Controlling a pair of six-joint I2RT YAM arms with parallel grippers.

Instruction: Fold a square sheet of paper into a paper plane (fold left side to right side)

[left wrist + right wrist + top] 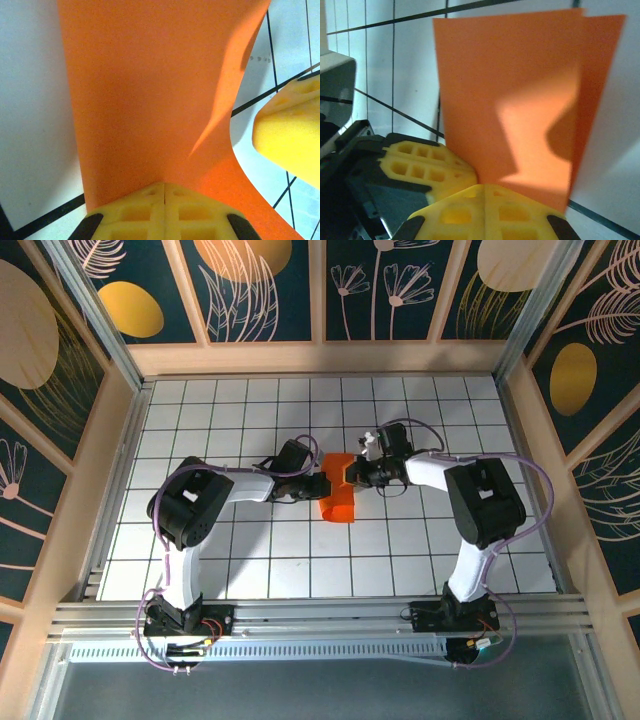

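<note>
Folding left side onto right side looks like the step in hand: the square sheet of paper (338, 496) sits near the middle of the table (250, 570), right between the two arms' tips, and reads from above as a narrow doubled strip. The left gripper (164, 202) has its yellow pads (140, 217) pressed together, pinching the paper's near edge, with the sheet rising away from it in a bowed curve (not flat, one side curls up toward the other arm). The right gripper (485, 197) is likewise closed tight but empty, over the paper from the opposite side. Its wrist view shows two layers, the back layer's edge peeking out just to the right of the front one, so the edges are close but not quite matched. The two grippers are nearly touching each other. Judgement: the fold is brought over but not creased, since the bend is a soft loop and I see no sharp line. The next move likely calls for squaring the two free edges, lowering the doubled sheet flat onto the table, then one gripper pinning it while the other presses along the bend. Risk: thin paper, so it may slip or skew on release.
</note>
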